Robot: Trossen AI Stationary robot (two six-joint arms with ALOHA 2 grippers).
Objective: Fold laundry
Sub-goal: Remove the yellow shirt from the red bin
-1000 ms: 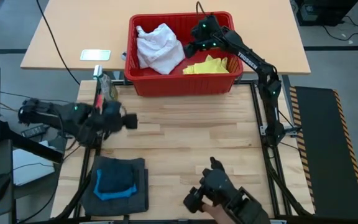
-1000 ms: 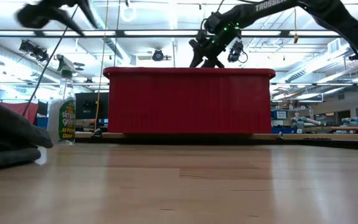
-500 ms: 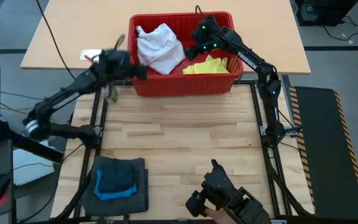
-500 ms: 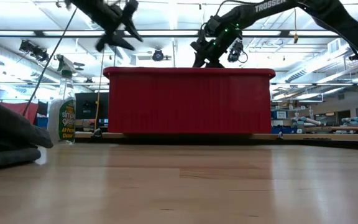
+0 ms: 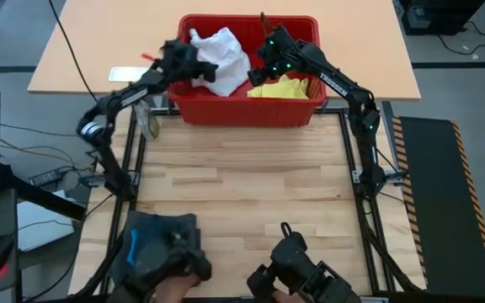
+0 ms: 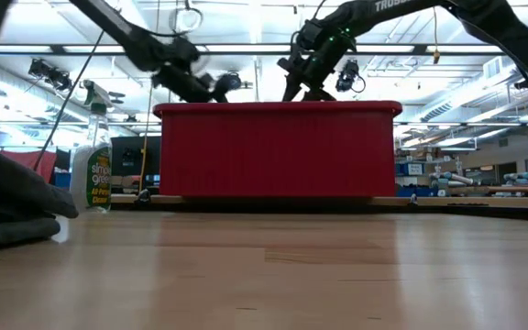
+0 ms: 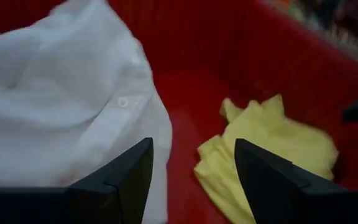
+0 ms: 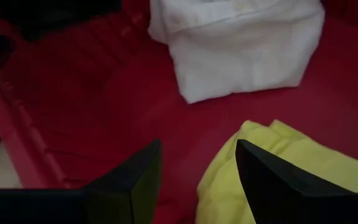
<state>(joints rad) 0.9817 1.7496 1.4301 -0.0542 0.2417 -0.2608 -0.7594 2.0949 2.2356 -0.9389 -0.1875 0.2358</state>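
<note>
A white garment (image 5: 219, 57) lies bunched in the left half of the red basket (image 5: 247, 114), and a yellow garment (image 5: 282, 87) lies in its right half. My left gripper (image 5: 194, 63) is open above the basket's left end, right beside the white garment (image 7: 61, 112), with the yellow one (image 7: 272, 149) ahead of it. My right gripper (image 5: 269, 57) hovers open over the basket's middle, above the bare red floor between the white garment (image 8: 241, 43) and the yellow one (image 8: 284, 174). Dark grey (image 5: 146, 227) and bright blue (image 5: 133, 250) garments lie stacked near the table's near-left corner.
The basket (image 6: 278, 151) stands at the table's far edge with tall red walls. A spray bottle (image 6: 93, 165) stands left of it. Dark machine parts (image 5: 297, 269) show at the near edge, one partly covering the stack. Bare wood lies between the basket and the stack.
My left arm has swung from the table's left side toward the far edge and up over the basket's left wall, ending beside the white garment. My right gripper has stayed over the basket's middle.
</note>
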